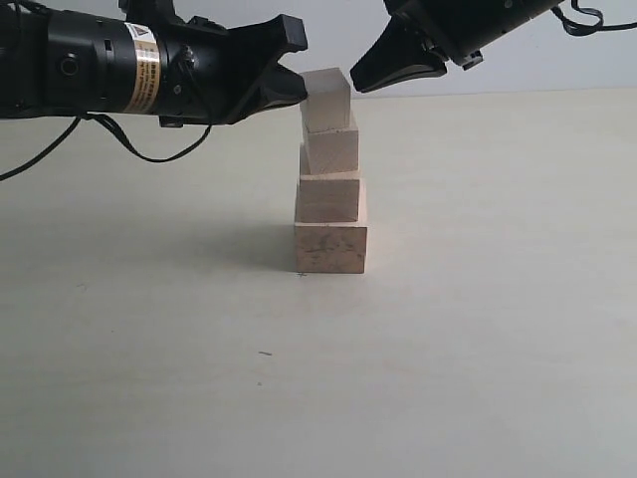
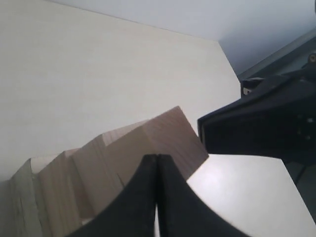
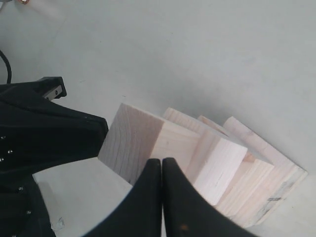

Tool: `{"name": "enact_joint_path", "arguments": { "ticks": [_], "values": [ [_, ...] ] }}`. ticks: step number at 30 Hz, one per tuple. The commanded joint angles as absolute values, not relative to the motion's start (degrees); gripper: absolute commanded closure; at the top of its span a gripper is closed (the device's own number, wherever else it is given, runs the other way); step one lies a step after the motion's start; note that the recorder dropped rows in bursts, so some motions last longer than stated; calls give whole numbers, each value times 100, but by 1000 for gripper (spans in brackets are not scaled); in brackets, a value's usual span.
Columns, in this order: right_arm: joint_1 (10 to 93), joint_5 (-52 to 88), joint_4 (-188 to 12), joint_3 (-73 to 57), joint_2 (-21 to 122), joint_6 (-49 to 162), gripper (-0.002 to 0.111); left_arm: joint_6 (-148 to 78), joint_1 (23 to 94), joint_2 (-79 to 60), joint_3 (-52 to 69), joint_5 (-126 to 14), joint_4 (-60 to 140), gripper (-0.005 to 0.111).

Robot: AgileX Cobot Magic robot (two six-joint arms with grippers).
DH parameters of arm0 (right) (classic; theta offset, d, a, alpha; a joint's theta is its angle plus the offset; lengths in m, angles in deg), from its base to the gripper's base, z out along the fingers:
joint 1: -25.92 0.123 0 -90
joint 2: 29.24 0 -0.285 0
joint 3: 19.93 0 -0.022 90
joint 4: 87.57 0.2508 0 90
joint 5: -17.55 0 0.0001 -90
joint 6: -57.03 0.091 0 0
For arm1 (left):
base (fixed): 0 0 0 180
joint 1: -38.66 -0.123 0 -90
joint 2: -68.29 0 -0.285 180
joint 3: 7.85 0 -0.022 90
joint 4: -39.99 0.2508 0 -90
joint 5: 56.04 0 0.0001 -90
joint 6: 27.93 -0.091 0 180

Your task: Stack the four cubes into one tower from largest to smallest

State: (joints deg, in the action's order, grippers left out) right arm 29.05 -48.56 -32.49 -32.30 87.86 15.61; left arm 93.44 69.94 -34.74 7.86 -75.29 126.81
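The four cubes stand as one tower in the exterior view. The largest cube (image 1: 330, 249) is lowest, then a second (image 1: 328, 197), a third (image 1: 332, 149) turned a little askew, and the smallest (image 1: 327, 100) on top. My left gripper (image 1: 300, 90) is shut, with its tip against the top cube's left side. My right gripper (image 1: 356, 83) is shut too, with its tip at the cube's right edge; whether it touches I cannot tell. In the left wrist view the shut gripper (image 2: 157, 158) points at the top cube (image 2: 165, 136). The right wrist view shows its gripper (image 3: 161, 161) shut at the same cube (image 3: 131, 140).
The tower stands near the middle of a pale tabletop (image 1: 478, 329). The left arm's black body (image 1: 100, 65) and a cable (image 1: 139, 149) hang over the back left. The right arm (image 1: 478, 25) reaches in from the upper right.
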Motion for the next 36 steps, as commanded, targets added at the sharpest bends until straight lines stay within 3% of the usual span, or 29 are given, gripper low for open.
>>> {"name": "enact_joint_path", "arguments": {
  "ticks": [1,15,23,28,36],
  "values": [
    [2920,-4846,-3216,-3230,8739,1504,108,9372,7000,-3483,810,-7527,12626,107],
    [2920,-4833,-3216,-3230,8727,1514,108,9372,7000,-3483,810,-7418,12626,107],
    [2908,-3879,-3450,-3230,8577,1681,108,9372,7000,-3483,810,-7418,12626,107],
    [2908,-2710,-4658,-3230,8539,2976,108,9372,7000,-3483,810,-7418,12626,107],
    [2908,-2609,-5218,-3230,8539,3431,108,9372,7000,-3483,810,-7430,12626,107]
  ]
}}
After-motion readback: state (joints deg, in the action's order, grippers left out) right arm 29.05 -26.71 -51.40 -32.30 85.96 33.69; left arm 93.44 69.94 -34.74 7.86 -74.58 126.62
